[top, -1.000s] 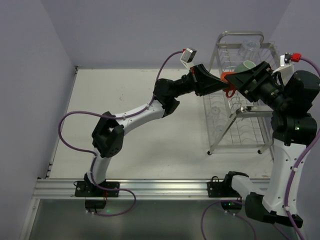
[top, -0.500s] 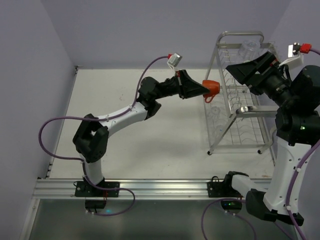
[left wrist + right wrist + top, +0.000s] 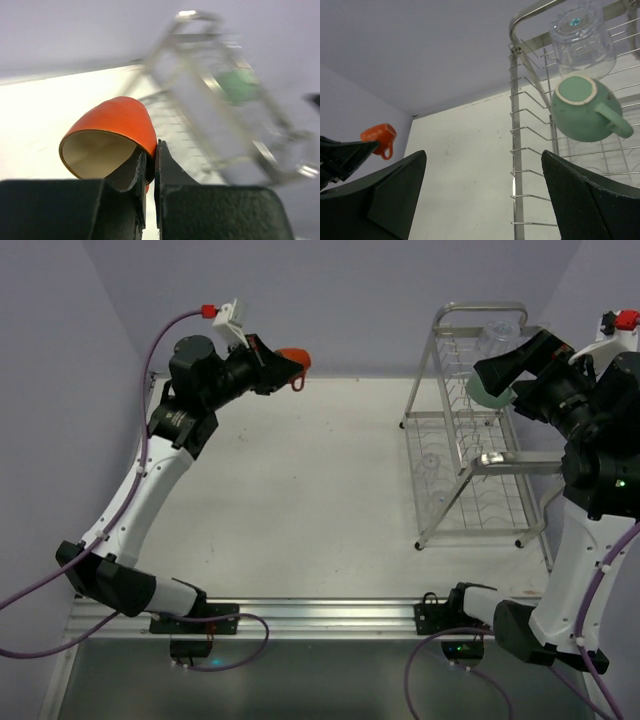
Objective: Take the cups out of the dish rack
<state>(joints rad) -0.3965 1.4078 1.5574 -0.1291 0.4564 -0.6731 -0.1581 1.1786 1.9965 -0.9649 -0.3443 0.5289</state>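
One dish rack (image 3: 515, 464) holds one green mug (image 3: 577, 110) and one clear tumbler (image 3: 582, 40); left gripper (image 3: 149, 167) clamps one orange mug (image 3: 112, 130), right gripper (image 3: 482, 192) gapes.

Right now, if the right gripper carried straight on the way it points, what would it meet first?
Probably the wire side of the dish rack, beside the mint-green mug; depth is unclear.
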